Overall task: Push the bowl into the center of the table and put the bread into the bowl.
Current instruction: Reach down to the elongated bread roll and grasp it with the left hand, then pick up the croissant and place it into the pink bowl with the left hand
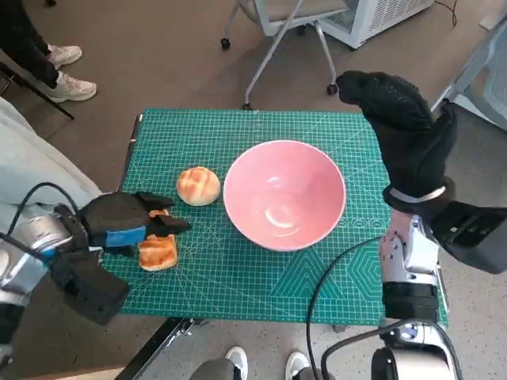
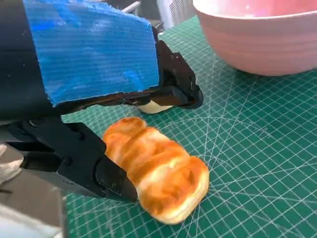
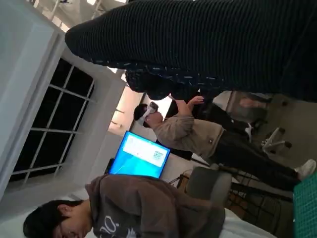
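My left hand (image 1: 127, 224) straddles the oblong bread (image 2: 157, 171), fingers apart, gripping nothing; closing off-centre could squirt it away from the pink bowl (image 1: 284, 193).

My head camera looks steeply down on the surface (image 1: 261, 277). My left wrist camera sits close behind my fingers (image 2: 178, 94), sharing the bowl (image 2: 262, 39) ahead of them. My right wrist camera faces the room.

Black left hand (image 1: 127, 224) with blue tape across its back; right hand (image 1: 404, 131) in black knitted glove; pale forearms; black cables.
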Controlling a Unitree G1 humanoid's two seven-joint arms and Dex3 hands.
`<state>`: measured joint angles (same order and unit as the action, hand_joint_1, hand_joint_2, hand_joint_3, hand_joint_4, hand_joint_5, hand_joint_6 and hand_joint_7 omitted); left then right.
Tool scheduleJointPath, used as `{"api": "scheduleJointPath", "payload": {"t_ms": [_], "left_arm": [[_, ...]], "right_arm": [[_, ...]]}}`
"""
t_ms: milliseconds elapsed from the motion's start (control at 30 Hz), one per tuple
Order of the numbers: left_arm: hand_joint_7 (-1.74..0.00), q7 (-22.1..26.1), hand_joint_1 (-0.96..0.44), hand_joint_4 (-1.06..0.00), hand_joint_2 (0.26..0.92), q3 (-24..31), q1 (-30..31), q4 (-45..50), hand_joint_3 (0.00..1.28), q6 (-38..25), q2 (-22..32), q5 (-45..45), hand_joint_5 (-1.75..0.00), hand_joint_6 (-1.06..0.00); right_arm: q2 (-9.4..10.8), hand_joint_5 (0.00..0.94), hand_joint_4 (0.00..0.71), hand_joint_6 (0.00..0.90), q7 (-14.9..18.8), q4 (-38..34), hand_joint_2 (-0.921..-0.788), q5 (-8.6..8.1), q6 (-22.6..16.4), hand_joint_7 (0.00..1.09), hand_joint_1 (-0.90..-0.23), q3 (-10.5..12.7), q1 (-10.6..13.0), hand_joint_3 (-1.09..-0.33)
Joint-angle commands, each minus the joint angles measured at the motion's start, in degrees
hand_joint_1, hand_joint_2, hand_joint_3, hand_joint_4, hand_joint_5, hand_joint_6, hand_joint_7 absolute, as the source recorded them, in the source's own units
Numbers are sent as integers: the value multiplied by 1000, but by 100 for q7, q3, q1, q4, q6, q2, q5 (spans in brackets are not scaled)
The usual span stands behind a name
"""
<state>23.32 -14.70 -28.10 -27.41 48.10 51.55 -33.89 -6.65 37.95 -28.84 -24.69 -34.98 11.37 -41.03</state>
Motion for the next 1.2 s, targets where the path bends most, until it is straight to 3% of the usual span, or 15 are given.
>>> {"api": "scheduleJointPath", "payload": {"t_ms": [33, 167, 300, 333, 367, 467, 533, 633, 1200], "left_arm": [[-28, -142, -60, -523, 795, -177, -66, -373, 21, 292, -135, -37, -25, -570], [-35, -172, -34, -580, 828, -262, -84, -625, 25, 441, -239, 30, -25, -621], [-59, -182, 9, -761, 891, -345, -135, -848, 24, 539, -342, 33, -31, -808], [-59, -187, 9, -761, 891, -364, -148, -889, 24, 560, -357, 26, -31, -808], [-671, -195, -169, -854, 906, -389, -164, -922, 88, 584, -368, 2, -40, -702], [-1035, -234, -54, -711, 916, -454, -214, -983, 93, 645, -370, -84, -799, -644], [-1075, -265, -27, -694, 918, -488, -243, -987, 78, 660, -352, -148, -989, -650], [-1066, -327, -8, -696, 920, -513, -259, -943, 54, 632, -310, -242, -1125, -676], [-1088, -463, 1, -679, 920, -433, -213, -795, 34, 528, -191, -252, -1153, -719]], "right_arm": [[-31, 8, 151, -1, 44, -19, -921, -45, 70, 490, -665, 27, 183, -756], [-31, 8, 152, -1, 52, -15, -921, -50, 76, 492, -672, 29, 193, -754], [-37, 7, 153, -1, 67, -21, -921, -71, 92, 493, -674, 38, 193, -752], [-38, 7, 153, -1, 68, -18, -921, -75, 95, 493, -674, 38, 195, -752], [-39, 7, 153, -1, 67, -13, -921, -78, 97, 493, -675, 39, 198, -751], [-43, 7, 154, -1, 65, -8, -921, -73, 87, 494, -678, 41, 205, -750], [-42, 7, 154, -1, 63, -3, -921, -68, 77, 494, -679, 41, 209, -750], [-43, 7, 155, -1, 63, -8, -921, -63, 61, 495, -680, 45, 213, -750], [-9, 6, 157, -1, 106, -83, -921, -90, 77, 497, -681, 99, 202, -747]]}}
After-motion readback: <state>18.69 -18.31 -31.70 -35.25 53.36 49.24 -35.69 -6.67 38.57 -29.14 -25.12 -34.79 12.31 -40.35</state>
